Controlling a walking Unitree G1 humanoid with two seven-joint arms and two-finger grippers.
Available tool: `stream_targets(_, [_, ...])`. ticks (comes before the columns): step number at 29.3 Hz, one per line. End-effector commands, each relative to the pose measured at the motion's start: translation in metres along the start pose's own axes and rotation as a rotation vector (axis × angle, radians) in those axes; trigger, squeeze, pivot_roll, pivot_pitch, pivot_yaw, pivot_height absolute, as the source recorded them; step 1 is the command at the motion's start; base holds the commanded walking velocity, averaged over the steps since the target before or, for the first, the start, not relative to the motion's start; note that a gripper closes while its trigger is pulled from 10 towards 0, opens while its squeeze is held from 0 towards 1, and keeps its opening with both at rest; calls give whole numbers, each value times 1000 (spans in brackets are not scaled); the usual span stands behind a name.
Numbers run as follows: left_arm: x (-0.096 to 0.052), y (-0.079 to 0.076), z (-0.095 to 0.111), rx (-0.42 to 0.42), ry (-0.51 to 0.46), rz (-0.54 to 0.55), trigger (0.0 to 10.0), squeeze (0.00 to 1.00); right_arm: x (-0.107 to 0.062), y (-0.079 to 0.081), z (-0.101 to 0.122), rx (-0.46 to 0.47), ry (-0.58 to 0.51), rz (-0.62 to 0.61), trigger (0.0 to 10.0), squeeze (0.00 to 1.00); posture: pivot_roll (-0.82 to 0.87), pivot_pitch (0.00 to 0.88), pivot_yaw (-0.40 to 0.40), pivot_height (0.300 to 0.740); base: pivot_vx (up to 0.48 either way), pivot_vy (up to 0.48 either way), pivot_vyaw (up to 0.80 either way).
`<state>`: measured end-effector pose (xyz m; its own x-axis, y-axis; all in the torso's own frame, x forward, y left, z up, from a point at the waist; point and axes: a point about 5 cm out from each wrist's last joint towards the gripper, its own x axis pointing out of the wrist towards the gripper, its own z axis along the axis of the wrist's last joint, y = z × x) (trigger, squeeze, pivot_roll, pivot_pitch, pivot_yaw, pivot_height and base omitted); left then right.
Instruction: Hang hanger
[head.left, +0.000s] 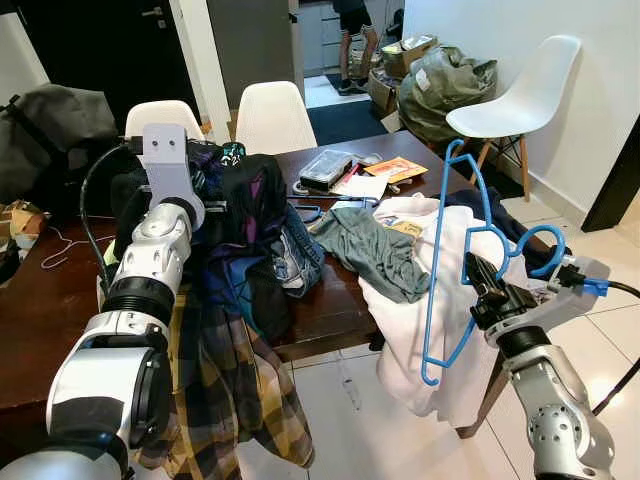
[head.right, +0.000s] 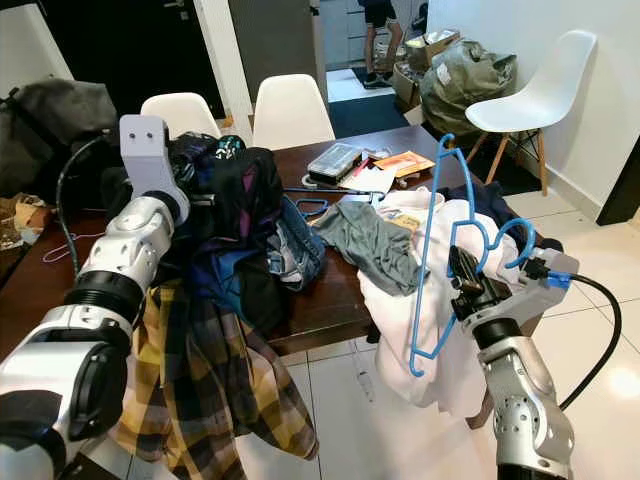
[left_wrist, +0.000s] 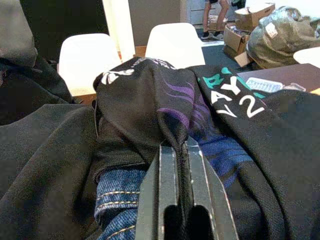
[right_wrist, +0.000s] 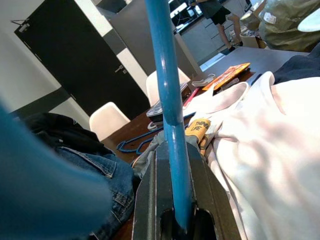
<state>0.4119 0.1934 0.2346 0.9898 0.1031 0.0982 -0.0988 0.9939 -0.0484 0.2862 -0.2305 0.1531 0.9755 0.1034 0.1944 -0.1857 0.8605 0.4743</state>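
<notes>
Dark wooden surface (head.left: 330, 310) carries a heap of clothes (head.left: 250, 240) with a white garment (head.left: 440, 300) draped over its near edge. White chairs (head.left: 275, 115) stand behind it. Above the white garment, the right gripper (head.left: 478, 282) holds a blue hanger (head.left: 437, 265) upright, its fingers pinching one of the hanger's bars. The left gripper (left_wrist: 181, 152) grips a fold of the black shirt (left_wrist: 165, 105) atop the heap between its fingers.

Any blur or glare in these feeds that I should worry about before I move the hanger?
Left eye view: sharp, with soft ceiling-light glare on the floor tiles. Right wrist view: the blue hanger is close and soft-edged, with a blurred blue mass beside it. Left wrist view: dim but readable.
</notes>
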Motion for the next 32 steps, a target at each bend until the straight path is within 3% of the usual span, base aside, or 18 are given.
stream_targets(1, [2,4,7,4,-16,5,0,0,1,3,-2,8,8,12,10000,0,-194,0,53,740,0,0,0])
stream_targets(5, [4,3,17,2,-48,-5,0,0,1,4,-3,13,7,12,10000,0,-189,0,58,740,0,0,0])
stream_targets(6, [5,3,30,13,-94,-14,0,0,2,4,-3,18,5,10,10000,0,-186,0,61,740,0,0,0])
stream_targets(7, [7,2,65,35,-205,-41,0,0,3,4,-5,28,0,8,10000,0,-179,0,64,740,0,0,0])
stream_targets(12, [8,1,80,29,-251,-57,0,0,4,4,-5,33,-3,8,10000,0,-172,0,67,740,0,0,0])
stream_targets(13, [6,-6,112,26,-355,-113,0,0,5,4,-6,41,-6,7,10000,0,-162,0,73,740,0,0,0])
stream_targets(15, [6,-6,112,26,-355,-113,0,0,5,4,-6,41,-6,7,10000,0,-162,0,73,740,0,0,0])
stream_targets(16, [2,-15,145,26,-463,-173,0,0,7,5,-8,49,-9,7,10000,0,-155,0,77,740,0,0,0])
stream_targets(17, [2,-15,145,26,-463,-173,0,0,7,5,-8,49,-9,7,10000,0,-155,0,77,740,0,0,0])
stream_targets(18, [-10,-28,189,43,-613,-236,0,0,9,5,-9,61,-14,5,10000,0,-149,0,84,740,0,0,0])
stream_targets(21, [-10,-28,189,43,-613,-236,0,0,9,5,-9,61,-14,5,10000,0,-149,0,84,740,0,0,0])
stream_targets(22, [-23,-32,222,65,-729,-254,0,0,10,5,-10,71,-21,3,10000,0,-147,0,88,740,0,0,0])
stream_targets(25, [-23,-32,222,65,-729,-254,0,0,10,5,-10,71,-21,3,10000,0,-147,0,88,740,0,0,0])
stream_targets(26, [-31,-14,247,118,-807,-141,0,0,11,6,-11,79,-27,2,10000,0,-140,0,91,740,0,0,0])
stream_targets(27, [-31,-14,247,118,-807,-141,0,0,11,6,-11,79,-27,2,10000,0,-140,0,91,740,0,0,0])
stream_targets(28, [-48,33,280,122,-921,89,0,0,13,7,-12,91,-34,1,10000,0,-135,0,88,740,0,0,0])
stream_targets(32, [-58,41,293,117,-982,113,0,0,13,6,-12,95,-35,1,10000,0,-131,0,86,740,0,0,0])
